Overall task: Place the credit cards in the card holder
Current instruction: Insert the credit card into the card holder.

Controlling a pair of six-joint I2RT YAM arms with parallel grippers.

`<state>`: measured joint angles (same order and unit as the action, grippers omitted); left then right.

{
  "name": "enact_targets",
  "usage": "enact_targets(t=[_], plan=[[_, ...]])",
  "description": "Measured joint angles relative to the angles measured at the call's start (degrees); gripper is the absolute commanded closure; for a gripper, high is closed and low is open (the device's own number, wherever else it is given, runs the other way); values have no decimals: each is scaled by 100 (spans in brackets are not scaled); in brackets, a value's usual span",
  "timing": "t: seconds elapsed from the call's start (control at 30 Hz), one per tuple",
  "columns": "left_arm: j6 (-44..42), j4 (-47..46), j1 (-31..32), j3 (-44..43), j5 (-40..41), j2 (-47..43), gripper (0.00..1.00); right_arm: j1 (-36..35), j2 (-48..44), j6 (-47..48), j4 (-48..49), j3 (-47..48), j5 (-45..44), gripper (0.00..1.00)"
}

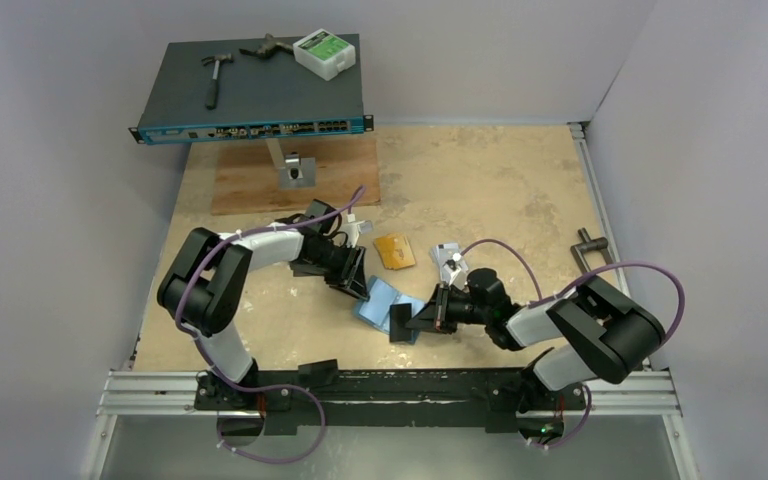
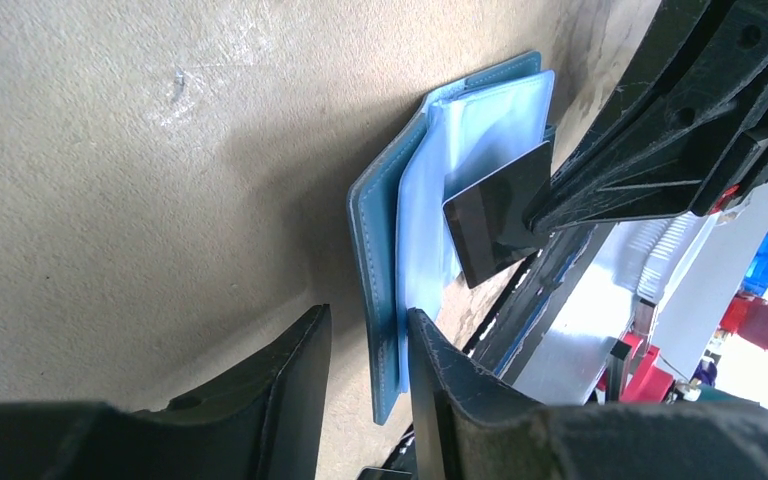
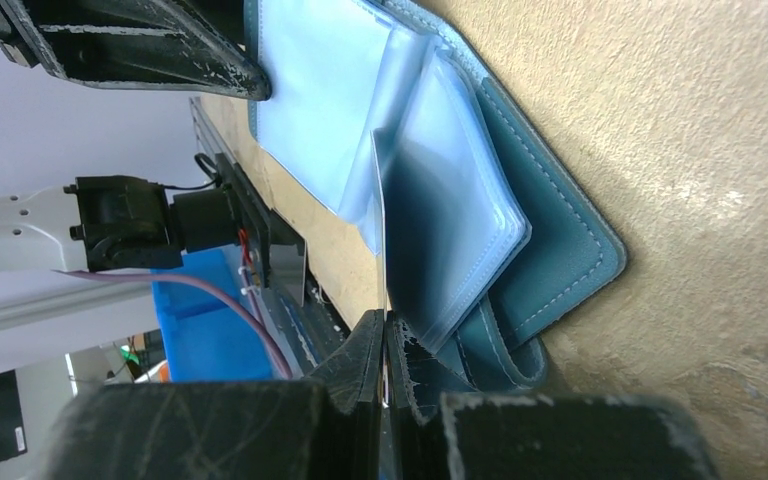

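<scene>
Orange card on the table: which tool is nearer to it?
Left. The left tool sits close to the orange card, at the card holder's left edge; the right tool is farther, at the holder's right side, shut on a dark card.

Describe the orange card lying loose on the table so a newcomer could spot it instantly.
On the tan table, look just below the near right corner of the plywood board. The orange-gold card lies flat there, just beyond the open teal card holder. It alone is orange; its neighbour on the right is a silver-grey card.
</scene>
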<state>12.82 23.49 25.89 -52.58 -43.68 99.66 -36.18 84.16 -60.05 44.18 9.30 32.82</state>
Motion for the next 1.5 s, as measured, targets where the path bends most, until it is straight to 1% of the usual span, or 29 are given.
enact_targets(t=[0.27,0.53,1.2,1.5], plan=[[-42,37,17,-2,2,2,69,50,142,2,57,44,2,100],[-42,66,133,-2,-2,2,69,94,496,-9,269,203,24,100],[-42,109,179,0,-98,125,71,284,664,-17,437,420,144,100],[-44,151,227,-2,-103,131,68,289,1064,-101,769,520,179,100]])
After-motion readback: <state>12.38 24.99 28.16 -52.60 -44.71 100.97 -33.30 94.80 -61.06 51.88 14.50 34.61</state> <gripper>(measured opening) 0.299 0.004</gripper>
